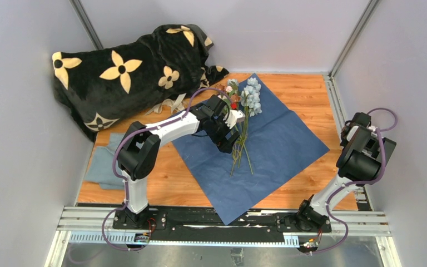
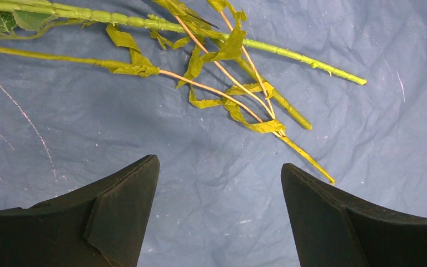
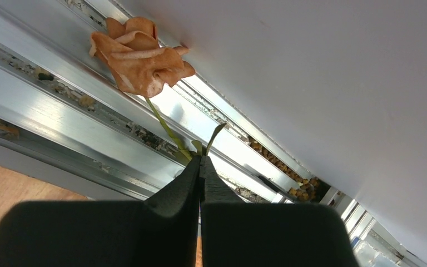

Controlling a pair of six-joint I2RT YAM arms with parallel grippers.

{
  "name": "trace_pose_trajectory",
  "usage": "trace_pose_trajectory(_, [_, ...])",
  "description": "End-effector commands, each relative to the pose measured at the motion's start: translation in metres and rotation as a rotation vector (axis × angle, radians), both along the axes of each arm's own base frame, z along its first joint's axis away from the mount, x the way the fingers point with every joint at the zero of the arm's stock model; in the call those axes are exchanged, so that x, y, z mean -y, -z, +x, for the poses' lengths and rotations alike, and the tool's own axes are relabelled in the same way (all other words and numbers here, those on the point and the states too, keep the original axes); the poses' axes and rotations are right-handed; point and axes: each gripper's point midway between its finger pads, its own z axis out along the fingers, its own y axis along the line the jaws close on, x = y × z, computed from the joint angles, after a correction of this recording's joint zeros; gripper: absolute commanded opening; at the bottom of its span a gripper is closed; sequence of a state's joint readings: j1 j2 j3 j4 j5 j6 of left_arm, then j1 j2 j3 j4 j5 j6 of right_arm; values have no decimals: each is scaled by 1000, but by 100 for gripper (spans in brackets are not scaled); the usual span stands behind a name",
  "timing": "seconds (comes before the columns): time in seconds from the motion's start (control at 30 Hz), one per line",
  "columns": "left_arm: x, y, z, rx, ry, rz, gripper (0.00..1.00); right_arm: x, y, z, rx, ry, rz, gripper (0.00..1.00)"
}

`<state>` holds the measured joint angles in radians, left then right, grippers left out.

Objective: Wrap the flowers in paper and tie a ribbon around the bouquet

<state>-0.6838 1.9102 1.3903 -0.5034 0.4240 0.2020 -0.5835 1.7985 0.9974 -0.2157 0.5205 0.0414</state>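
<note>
Left gripper (image 2: 219, 164): you see the jaws spread wide, nothing held.
Flowers (image 2: 133, 69): stems lie just ahead of its fingertips, on the paper (image 2: 89, 128).
Right gripper (image 3: 200, 161): clamped on the rust-brown rose (image 3: 139, 58) stem, with the bloom beyond the tips.

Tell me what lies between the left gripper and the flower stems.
Only bare, creased blue paper; the left wrist view shows it between the open left gripper and the flower stems.

One paper (image 1: 278, 139), one blanket (image 1: 128, 72), one cloth (image 1: 103, 164)
</note>
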Motion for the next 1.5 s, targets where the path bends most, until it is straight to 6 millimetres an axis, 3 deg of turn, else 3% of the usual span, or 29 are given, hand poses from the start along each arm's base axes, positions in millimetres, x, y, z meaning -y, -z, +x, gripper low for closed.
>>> trace_pose_trajectory(0.0, [-2, 1, -3, -11, 8, -4, 90, 6, -15, 1, 57, 19, -40, 0])
trace_pose_trajectory(0.23, [-1, -2, -2, -6, 10, -9, 90, -15, -67, 25, 137, -79, -157, 0])
trace_pose_trajectory(0.37, [-2, -1, -2, -2, 11, -5, 90, -40, -96, 45, 193, -166, -192, 0])
trace_pose_trajectory(0.47, [-2, 0, -2, -4, 11, -3, 90, -74, -118, 66, 244, -269, -213, 0])
trace_pose_trajectory(0.57, [-1, -1, -2, -5, 9, -6, 90, -122, -130, 86, 297, -399, -208, 0])
trace_pose_trajectory(0.7, [-2, -1, -1, 0, 12, -3, 90, -188, -121, 98, 360, -555, -100, 0])
trace_pose_trajectory(0.87, [-3, 2, -1, -3, 13, 3, 90, -266, -88, 98, 347, -747, 122, 0])
trace_pose_trajectory(0.97, [-4, 2, 0, 4, 8, 11, 90, -318, -64, 86, 327, -867, 316, 0])
trace_pose_trajectory(1.03, [-4, 0, 2, 11, 11, 16, 90, -334, -50, 71, 265, -889, 387, 0])
trace_pose_trajectory(1.1, [-6, -2, 2, 19, 16, 26, 90, -337, -43, 58, 205, -891, 415, 0])
trace_pose_trajectory(1.17, [-8, -5, 4, 28, 17, 32, 90, -334, -40, 43, 153, -871, 431, 8])
trace_pose_trajectory(1.2, [-8, -7, 5, 31, 18, 31, 90, -333, -41, 37, 140, -862, 435, 22])
trace_pose_trajectory(1.27, [-8, -9, 7, 35, 14, 29, 90, -330, -48, 32, 139, -843, 435, 40])
trace_pose_trajectory(1.4, [-8, -11, 8, 35, 13, 25, 90, -317, -65, 29, 180, -741, 376, 63])
trace_pose_trajectory(1.47, [-7, -11, 7, 31, 14, 17, 90, -302, -66, 33, 210, -648, 316, 67])
